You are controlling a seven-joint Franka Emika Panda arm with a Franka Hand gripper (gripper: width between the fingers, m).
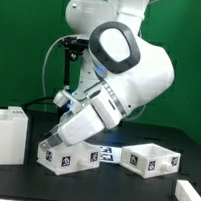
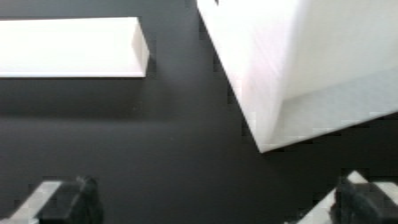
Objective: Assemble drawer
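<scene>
The large white housing (image 1: 4, 134) stands at the exterior view's left. One small white tray (image 1: 70, 158) with square tags sits right under the arm. A second tray (image 1: 151, 159) sits to the exterior view's right. My gripper (image 1: 52, 141) points down at the near tray's left end, one fingertip in plain view below the hand. In the wrist view my gripper (image 2: 215, 203) is open: the two dark fingers (image 2: 68, 200) stand far apart over bare black table. A boxy white part (image 2: 294, 70) lies ahead by one finger, a flatter white part (image 2: 71, 48) further off. I cannot tell which parts they are.
The marker board (image 1: 105, 152) lies flat between the two trays. Another white piece (image 1: 187, 196) shows at the lower right edge of the exterior view. The table (image 1: 109, 190) is black, with a green wall behind.
</scene>
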